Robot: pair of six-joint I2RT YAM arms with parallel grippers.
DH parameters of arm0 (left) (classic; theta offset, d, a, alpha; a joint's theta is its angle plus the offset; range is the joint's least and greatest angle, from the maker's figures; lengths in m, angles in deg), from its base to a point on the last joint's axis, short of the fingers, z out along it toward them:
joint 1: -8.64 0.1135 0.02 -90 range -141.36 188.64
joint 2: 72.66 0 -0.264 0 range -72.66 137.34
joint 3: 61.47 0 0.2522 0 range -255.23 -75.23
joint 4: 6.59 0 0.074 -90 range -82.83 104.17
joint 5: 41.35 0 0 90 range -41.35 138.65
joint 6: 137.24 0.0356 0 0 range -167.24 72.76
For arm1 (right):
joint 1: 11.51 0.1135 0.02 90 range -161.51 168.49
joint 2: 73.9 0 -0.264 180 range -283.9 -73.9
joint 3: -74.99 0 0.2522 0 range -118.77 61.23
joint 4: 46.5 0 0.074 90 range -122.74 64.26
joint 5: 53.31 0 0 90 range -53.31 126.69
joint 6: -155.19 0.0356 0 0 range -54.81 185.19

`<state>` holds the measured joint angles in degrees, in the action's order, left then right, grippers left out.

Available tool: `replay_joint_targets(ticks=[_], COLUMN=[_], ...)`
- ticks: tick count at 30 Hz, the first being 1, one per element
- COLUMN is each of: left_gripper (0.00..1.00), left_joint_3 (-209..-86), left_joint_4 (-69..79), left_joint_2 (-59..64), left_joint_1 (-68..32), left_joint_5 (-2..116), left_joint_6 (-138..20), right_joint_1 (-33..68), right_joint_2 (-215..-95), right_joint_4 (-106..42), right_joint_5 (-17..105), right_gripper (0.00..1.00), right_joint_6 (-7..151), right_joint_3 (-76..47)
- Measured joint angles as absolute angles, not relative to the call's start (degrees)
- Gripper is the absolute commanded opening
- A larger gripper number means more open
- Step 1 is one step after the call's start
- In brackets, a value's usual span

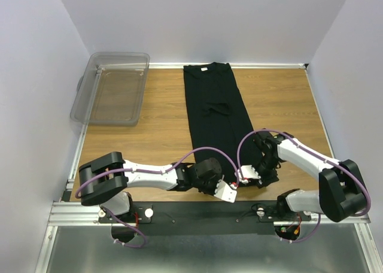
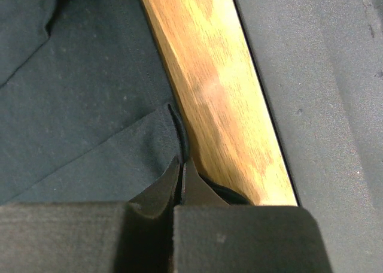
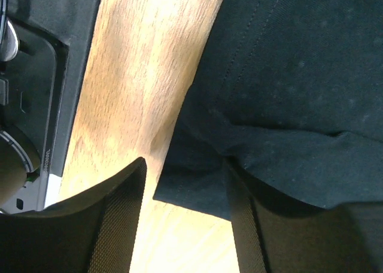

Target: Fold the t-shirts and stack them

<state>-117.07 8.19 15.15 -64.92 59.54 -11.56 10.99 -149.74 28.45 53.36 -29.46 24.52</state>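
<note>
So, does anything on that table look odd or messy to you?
Only small things. The black t-shirt lies as a long strip with a puckered crease near its middle. The clear bin at the far left overlaps the side rail along the table edge.

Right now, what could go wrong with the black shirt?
The left gripper pinches only a thin bit of the t-shirt hem, so it might slip out. The right gripper is open around its corner; if only one side lifts, the shirt could twist.
</note>
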Motion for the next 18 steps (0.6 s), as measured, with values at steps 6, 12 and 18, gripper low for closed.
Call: replay_joint_targets(ticks=[6,12,18], left_gripper=[0.0,0.0,0.0], left_joint_3=[-117.1,-117.1,-117.1], left_joint_4=[8.1,7.8,7.3], left_joint_2=[15.0,15.0,15.0], left_joint_1=[-64.9,-64.9,-64.9], left_joint_5=[59.5,59.5,59.5], left_joint_6=[-11.5,-11.5,-11.6], right_joint_1=[11.4,12.0,12.6], right_joint_2=[-148.5,-146.9,-144.6], right_joint_4=[28.1,24.9,21.8], right_joint_5=[53.2,53.0,52.6], right_gripper=[0.61,0.38,0.21], right_joint_6=[-27.8,-26.2,-23.7], right_joint_3=[25.3,26.4,27.8])
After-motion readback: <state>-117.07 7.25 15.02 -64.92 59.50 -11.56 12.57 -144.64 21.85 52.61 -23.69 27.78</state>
